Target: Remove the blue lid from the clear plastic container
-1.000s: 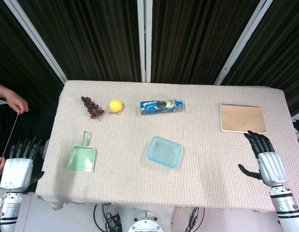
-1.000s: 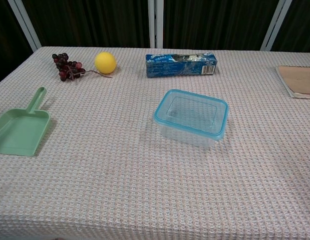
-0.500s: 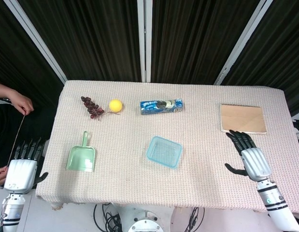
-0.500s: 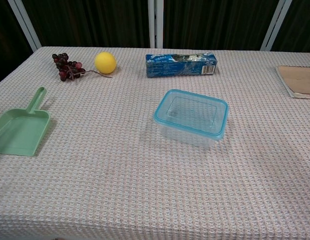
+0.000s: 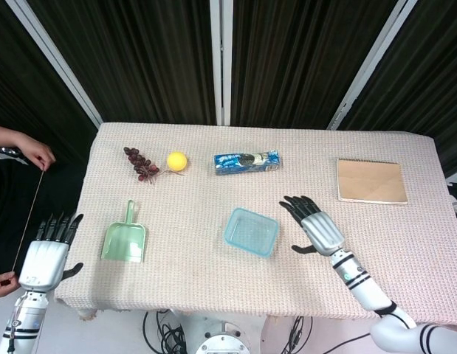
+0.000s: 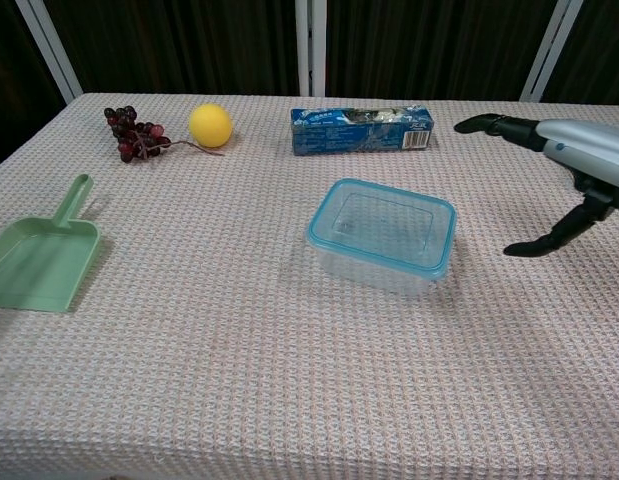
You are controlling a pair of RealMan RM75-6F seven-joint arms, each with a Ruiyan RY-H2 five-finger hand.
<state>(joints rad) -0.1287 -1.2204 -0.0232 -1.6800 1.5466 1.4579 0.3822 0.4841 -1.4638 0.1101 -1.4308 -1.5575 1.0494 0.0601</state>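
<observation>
The right hand (image 5: 313,225) hovers with fingers spread and empty, the clear plastic container (image 6: 381,235) near its fingertips on the bench (image 5: 213,280). Its blue lid (image 5: 251,230) looks light, thin and springy; prying a corner lip seems best.

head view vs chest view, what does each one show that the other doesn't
Only the head view shows the left hand, open off the table's left edge, the whole brown notebook, and a person's hands holding a thin rod at far left. The chest view adds no thing of its own, only a closer side look at the container's clear walls. Both show the right hand open beside the clear plastic container, its blue lid on, plus the dustpan, grapes, yellow ball and cookie pack.
</observation>
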